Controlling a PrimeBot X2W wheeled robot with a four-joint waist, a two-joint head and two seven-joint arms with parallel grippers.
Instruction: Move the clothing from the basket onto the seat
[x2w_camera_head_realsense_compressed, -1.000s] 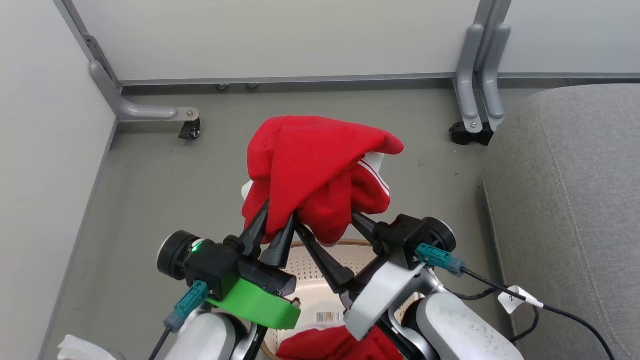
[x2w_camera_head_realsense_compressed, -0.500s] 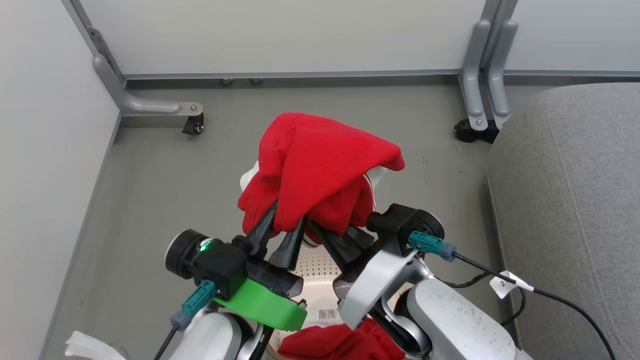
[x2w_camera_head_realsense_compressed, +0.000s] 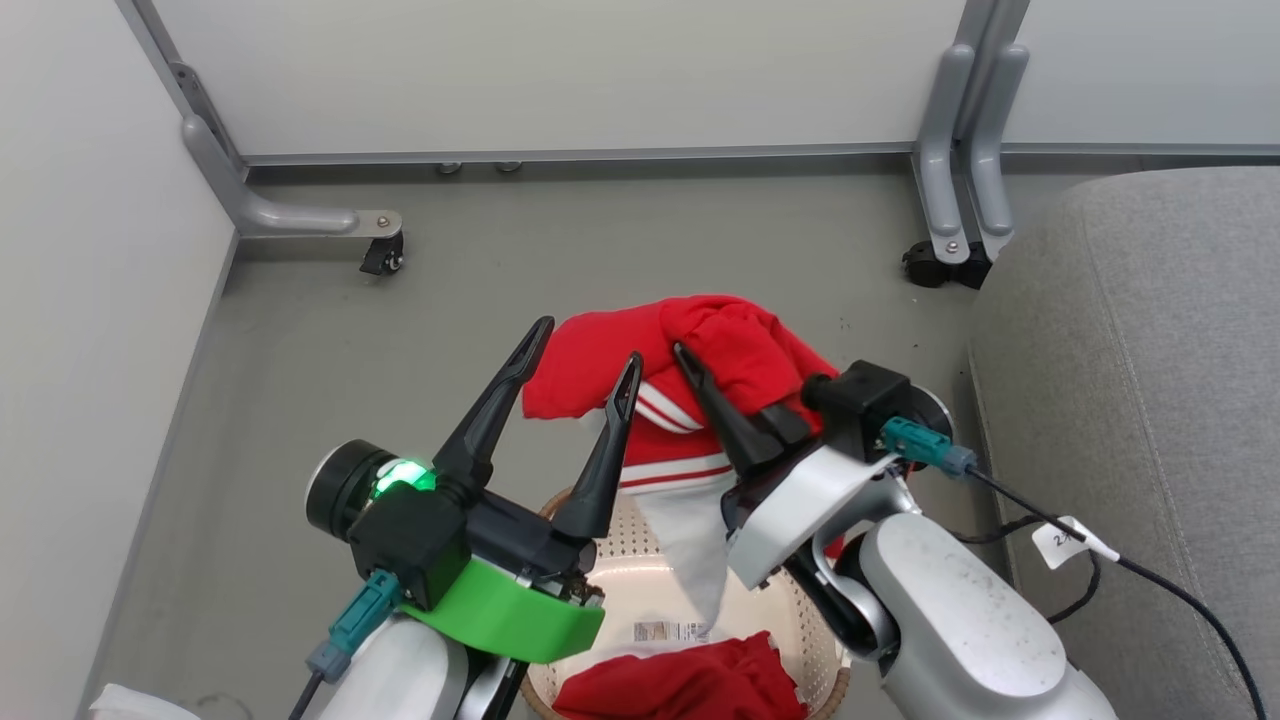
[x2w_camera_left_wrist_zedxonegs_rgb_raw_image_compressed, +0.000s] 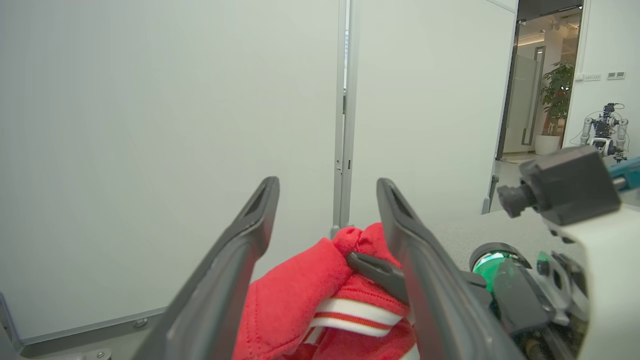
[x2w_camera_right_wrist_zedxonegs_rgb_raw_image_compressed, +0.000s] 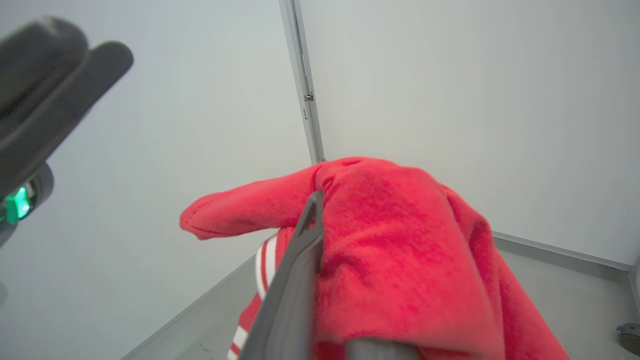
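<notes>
Nearest in: basket (x2w_camera_head_realsense_compressed: 640, 590) is sitting right below the arms, holding one crumpled second red garment (x2w_camera_head_realsense_compressed: 690, 685) at its near edge, with the label sticker (x2w_camera_head_realsense_compressed: 672, 632) showing on the bare perforated bottom. A white scrap (x2w_camera_head_realsense_compressed: 130, 700) is lying on the floor (x2w_camera_head_realsense_compressed: 330, 380) at the near left. Left gripper (x2w_camera_head_realsense_compressed: 588, 342) is standing with its jaws spread wide and gripping nothing. In the left wrist view its fingers (x2w_camera_left_wrist_zedxonegs_rgb_raw_image_compressed: 235, 270) are framing the cloth without touching it. Right gripper (x2w_camera_head_realsense_compressed: 705, 368) is pinching the red garment (x2w_camera_head_realsense_compressed: 740, 345) with its jaws closed on it, holding it up over the basket's far rim. The cloth is draping over the fingers, and its striped hem and a white section are hanging down toward the basket. A tagged cable (x2w_camera_head_realsense_compressed: 1065, 542) is trailing off the right wrist. Seat (x2w_camera_head_realsense_compressed: 1130, 380) is lying to the right, apart from the basket, with nothing on the part that shows. Further out, two caster feet (x2w_camera_head_realsense_compressed: 382, 255) (x2w_camera_head_realsense_compressed: 935, 265) are carrying the pale partition panels (x2w_camera_head_realsense_compressed: 560, 70). Count: two garments, one basket, one seat.
</notes>
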